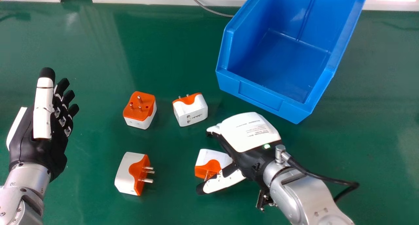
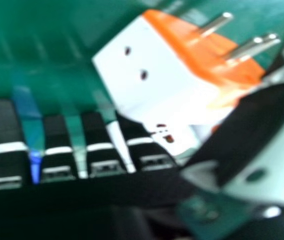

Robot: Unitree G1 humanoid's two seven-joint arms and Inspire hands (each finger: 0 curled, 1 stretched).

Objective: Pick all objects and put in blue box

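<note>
Right hand point(image 1: 242, 156) of the robot, palm lowered beside a blocky white-and-orange plastic plug adapter point(image 1: 209, 158) with metal pins. The fingers point(image 2: 100, 134) are extended and slightly spread; the adapter lies between them and the thumb point(image 1: 226, 182), its pins on the thumb's side. Whether the fingertips press on it, an observer cannot tell. Behind the wrist, a black cable point(image 1: 322, 178) loops over the silver forearm point(image 1: 298, 194).

Farther out, three similar adapters rest on the glossy green tabletop point(image 1: 98, 205): one with its orange pin face upward point(image 1: 145, 113); a second just to its right, pins pointing away from the robot point(image 1: 193, 112); a third nearer the robot, pins pointing right point(image 1: 126, 174). Beyond the right hand stands the blue plastic open-topped box point(image 1: 262, 99), set at an angle. Left hand point(image 1: 39, 149) at the tabletop's left, fingers extended and apart.
</note>
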